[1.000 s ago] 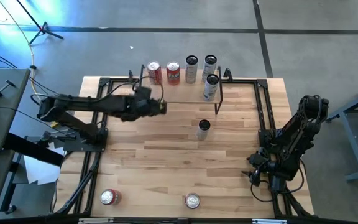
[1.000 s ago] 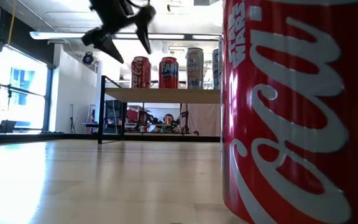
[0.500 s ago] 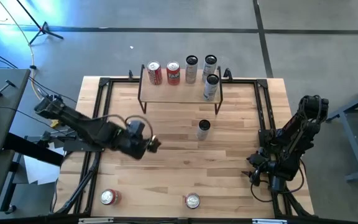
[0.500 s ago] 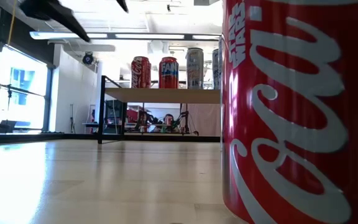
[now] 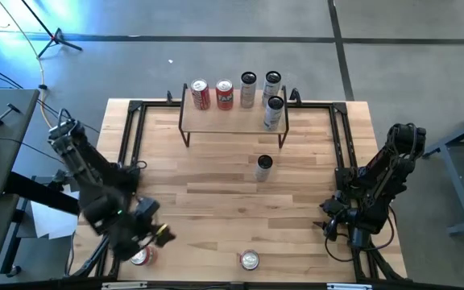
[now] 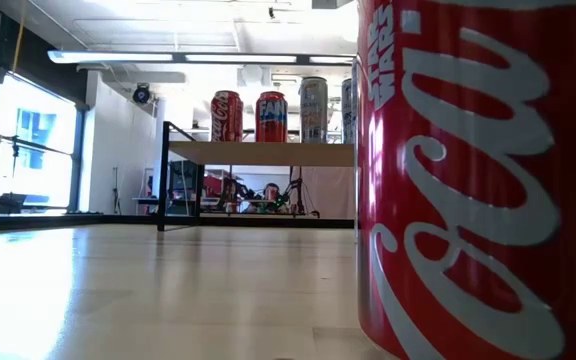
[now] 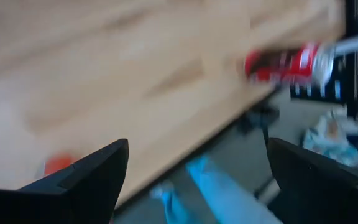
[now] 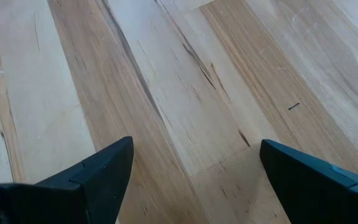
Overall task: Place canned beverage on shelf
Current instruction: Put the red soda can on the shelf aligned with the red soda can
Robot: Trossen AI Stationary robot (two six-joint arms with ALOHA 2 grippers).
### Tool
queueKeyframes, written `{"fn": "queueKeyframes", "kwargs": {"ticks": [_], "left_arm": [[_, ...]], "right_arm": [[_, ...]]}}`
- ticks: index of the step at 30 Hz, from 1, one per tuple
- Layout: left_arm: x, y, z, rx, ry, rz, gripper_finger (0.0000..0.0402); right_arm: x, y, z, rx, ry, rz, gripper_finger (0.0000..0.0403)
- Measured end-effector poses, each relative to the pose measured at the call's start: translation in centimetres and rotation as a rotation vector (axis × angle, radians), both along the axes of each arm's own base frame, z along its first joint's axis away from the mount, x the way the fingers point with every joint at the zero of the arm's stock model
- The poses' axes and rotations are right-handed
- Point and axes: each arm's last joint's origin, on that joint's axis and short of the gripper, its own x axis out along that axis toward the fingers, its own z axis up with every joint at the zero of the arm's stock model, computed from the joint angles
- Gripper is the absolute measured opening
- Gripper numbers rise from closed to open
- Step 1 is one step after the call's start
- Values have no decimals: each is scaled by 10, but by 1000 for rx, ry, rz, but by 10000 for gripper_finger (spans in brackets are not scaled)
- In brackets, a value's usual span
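Three cans to go and five shelved, judging from how things lie

Far left, by the front corner of the table (image 5: 216,201): left gripper (image 7: 197,143) hanging above the table top with fingers spread wide, holding nothing. Just beside it, a red can (image 5: 141,256) standing upright at the front edge, untouched. Looks like the reach for the next pickup, with the grasp not yet made; needs centring over that can before any closing

Further along, at the back: shelf (image 5: 224,122) carrying a cola can (image 5: 200,94), a Fanta can (image 5: 225,94) and three silver cans (image 5: 248,89), all upright, two of the silver ones one behind the other at the right end. Seems to have free plank in front of the red pair

On the table just in front of the shelf's right end: a grey can (image 5: 263,167), upright. At the front edge, near the middle: one more can (image 5: 250,259), upright

Far right: right gripper (image 8: 196,146) parked low over bare wood at the table's right side, fingers apart, empty, waiting
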Motion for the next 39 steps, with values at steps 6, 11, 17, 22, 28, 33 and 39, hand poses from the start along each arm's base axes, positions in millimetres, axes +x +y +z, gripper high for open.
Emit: {"fn": "queueKeyframes", "kwargs": {"ticks": [6,11,17,22,28,33,39], "left_arm": [[-23,-21,16,-76,89,-44,363],[-25,-35,32,-44,208,-61,363],[-20,-54,39,32,326,-60,363],[-20,-73,37,41,340,-63,363],[-21,-82,34,37,340,-38,363],[-11,-75,35,59,345,-38,363],[5,-65,36,80,357,-93,363]], "right_arm": [[0,0,0,0,0,1,339],[0,0,0,-1,0,0,339],[0,0,0,0,0,0,339],[0,0,0,0,0,1,339],[0,0,0,0,0,0,339],[0,0,0,0,0,0,339],[0,0,0,0,0,0,339]]}}
